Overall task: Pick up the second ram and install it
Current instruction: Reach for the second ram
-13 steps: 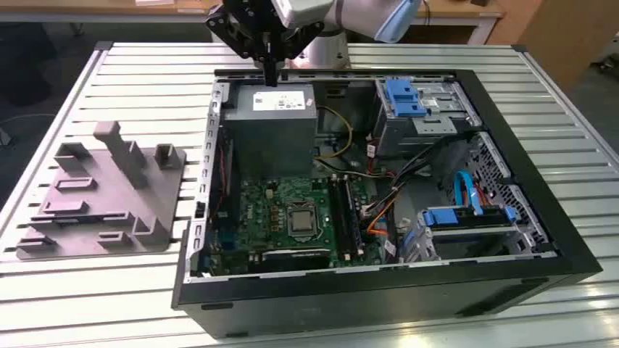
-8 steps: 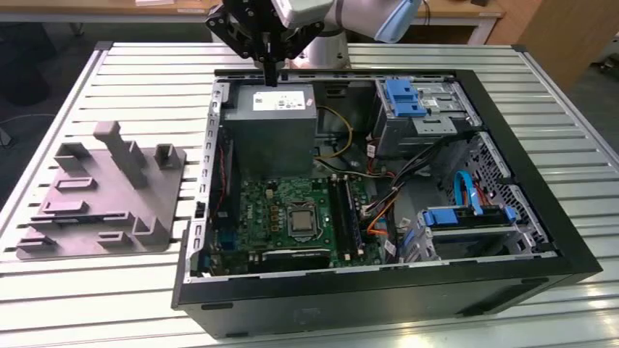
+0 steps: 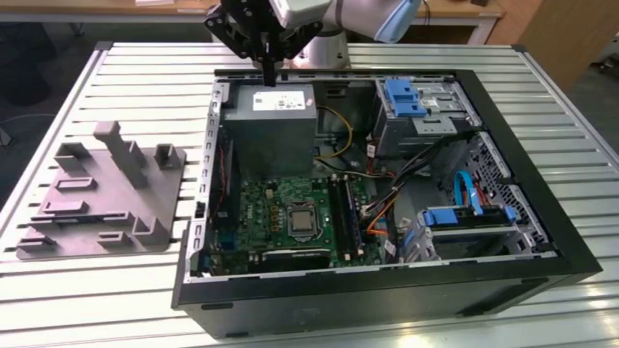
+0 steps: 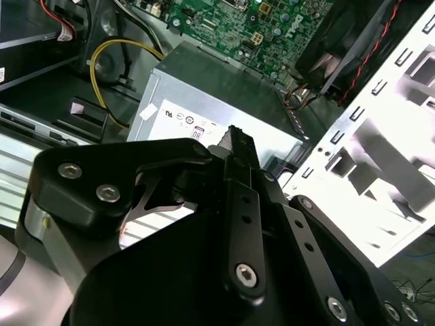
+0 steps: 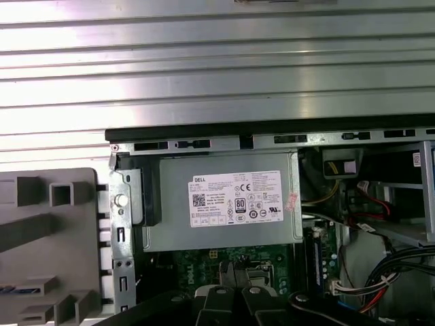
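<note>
Gripper [image 3: 271, 74] is clenched on nothing, so you need it opened and squared to the stick's long edges for a clean grab. Arm hangs fingers-down just over the power supply's [image 3: 275, 123] rear edge. The second ram [image 5: 15, 290] is probably the blue sliver in the grey fixture [image 3: 97, 196], well apart from the power supply toward the exterior view's left.

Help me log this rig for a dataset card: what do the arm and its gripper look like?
The arm is a silver-grey tube with a pale blue joint cap. The gripper is matte black, built of hinged, angular link bars that taper to a narrow tip. In the second wrist view, silver hex screw heads mark its pivots.
</note>
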You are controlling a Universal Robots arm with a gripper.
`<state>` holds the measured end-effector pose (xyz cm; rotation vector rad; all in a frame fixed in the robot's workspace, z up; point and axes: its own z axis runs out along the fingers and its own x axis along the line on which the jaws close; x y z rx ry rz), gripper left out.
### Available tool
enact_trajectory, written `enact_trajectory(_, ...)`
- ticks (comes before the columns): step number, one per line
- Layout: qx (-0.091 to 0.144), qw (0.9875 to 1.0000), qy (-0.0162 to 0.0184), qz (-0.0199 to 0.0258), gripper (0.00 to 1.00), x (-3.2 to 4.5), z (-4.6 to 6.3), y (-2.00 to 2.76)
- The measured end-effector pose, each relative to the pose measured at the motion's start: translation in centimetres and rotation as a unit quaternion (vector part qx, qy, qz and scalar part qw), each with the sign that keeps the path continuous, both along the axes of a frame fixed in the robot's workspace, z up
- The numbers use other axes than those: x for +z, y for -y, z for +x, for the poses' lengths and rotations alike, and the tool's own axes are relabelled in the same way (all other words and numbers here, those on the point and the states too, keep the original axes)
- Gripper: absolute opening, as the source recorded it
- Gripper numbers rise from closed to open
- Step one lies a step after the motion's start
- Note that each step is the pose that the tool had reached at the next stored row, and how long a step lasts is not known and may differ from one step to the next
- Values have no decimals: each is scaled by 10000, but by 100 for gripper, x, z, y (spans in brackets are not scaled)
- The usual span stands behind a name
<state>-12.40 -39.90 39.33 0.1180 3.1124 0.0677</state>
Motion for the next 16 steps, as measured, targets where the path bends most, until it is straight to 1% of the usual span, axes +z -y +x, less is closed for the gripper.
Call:
enact_trajectory(6, 1, 10000, 0, 0, 10, 0, -70, 0)
enact_trajectory(16, 0, 10000, 0, 0, 10, -1, -254, -4)
